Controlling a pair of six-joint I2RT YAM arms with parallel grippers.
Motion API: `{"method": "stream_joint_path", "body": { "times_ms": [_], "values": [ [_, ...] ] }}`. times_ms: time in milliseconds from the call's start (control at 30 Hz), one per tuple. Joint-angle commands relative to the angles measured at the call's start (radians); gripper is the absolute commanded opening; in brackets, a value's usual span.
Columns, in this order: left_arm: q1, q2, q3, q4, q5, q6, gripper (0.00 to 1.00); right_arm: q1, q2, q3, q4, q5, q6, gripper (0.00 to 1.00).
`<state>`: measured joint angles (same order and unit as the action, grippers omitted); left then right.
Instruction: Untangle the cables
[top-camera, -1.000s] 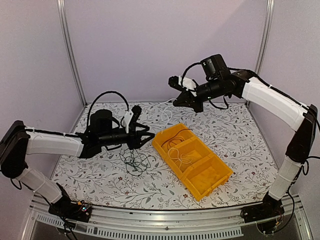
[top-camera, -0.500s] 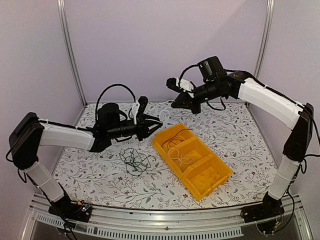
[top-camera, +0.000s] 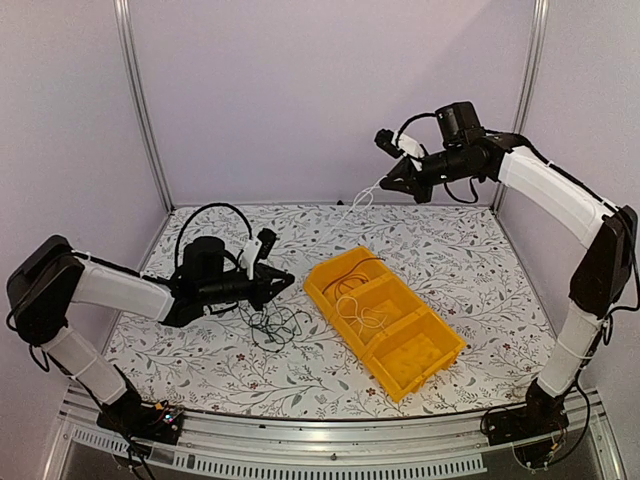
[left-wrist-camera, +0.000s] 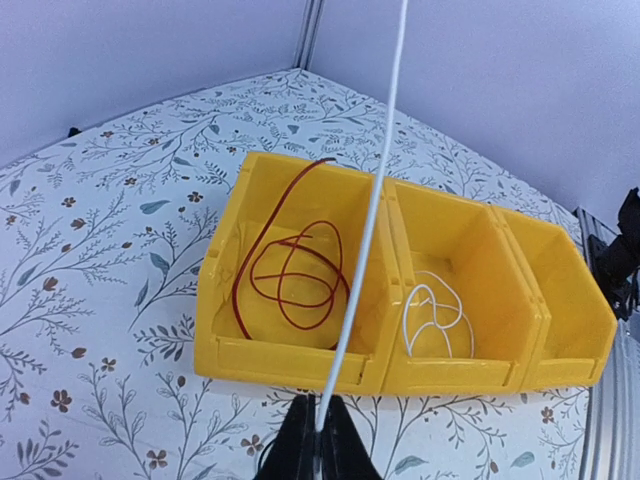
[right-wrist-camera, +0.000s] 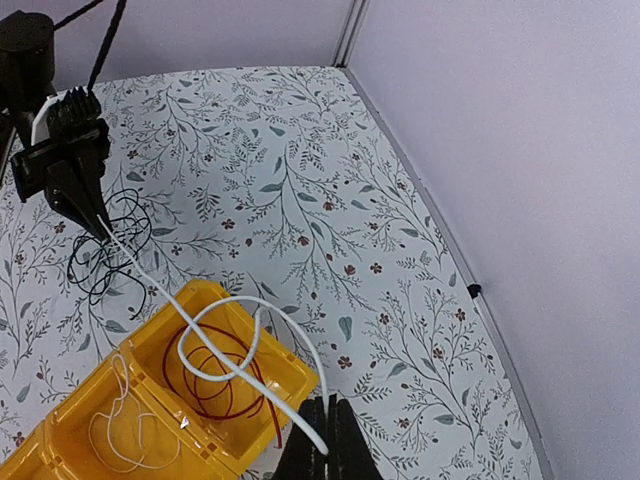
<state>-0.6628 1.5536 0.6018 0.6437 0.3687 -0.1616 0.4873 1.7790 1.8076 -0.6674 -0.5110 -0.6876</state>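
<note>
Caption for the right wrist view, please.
A white cable, looped once above the yellow bin, held between the left hand and the right hand.

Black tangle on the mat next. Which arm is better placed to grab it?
Left, probably. The left gripper sits low beside the black tangle; the right gripper is high at the back. Both pinch the white cable.

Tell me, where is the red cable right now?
In the left wrist view, the reddish-brown cable sits coiled in the left end compartment of the yellow bin, beside the compartment holding a small white coil.
</note>
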Motion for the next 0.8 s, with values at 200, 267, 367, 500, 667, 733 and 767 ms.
{"method": "stream_joint_path", "body": {
  "times_ms": [200,267,367,500,667,733,767],
  "values": [
    [0.018,0.011,0.048,-0.08,-0.017,-0.044,0.0,-0.135,-0.095,-0.154,-0.001,-0.04,0.048,0.0],
    [0.012,0.018,0.075,-0.084,-0.002,-0.042,0.0,-0.138,-0.093,-0.18,-0.014,-0.031,0.037,0.0],
    [-0.021,0.04,0.146,-0.131,0.007,0.014,0.0,-0.138,-0.096,-0.219,-0.045,-0.058,-0.01,0.0],
    [-0.073,0.091,0.243,-0.197,0.002,0.049,0.0,-0.125,-0.085,-0.286,-0.11,-0.109,-0.034,0.0],
    [-0.113,0.13,0.287,-0.19,-0.016,0.047,0.0,-0.078,-0.08,-0.445,-0.119,-0.135,-0.015,0.0],
    [-0.127,0.149,0.303,-0.204,-0.017,0.049,0.0,-0.054,-0.075,-0.487,-0.098,-0.135,0.008,0.0],
    [-0.133,0.156,0.31,-0.212,-0.017,0.05,0.0,-0.043,-0.072,-0.499,-0.087,-0.128,0.018,0.0]
  ]
}}
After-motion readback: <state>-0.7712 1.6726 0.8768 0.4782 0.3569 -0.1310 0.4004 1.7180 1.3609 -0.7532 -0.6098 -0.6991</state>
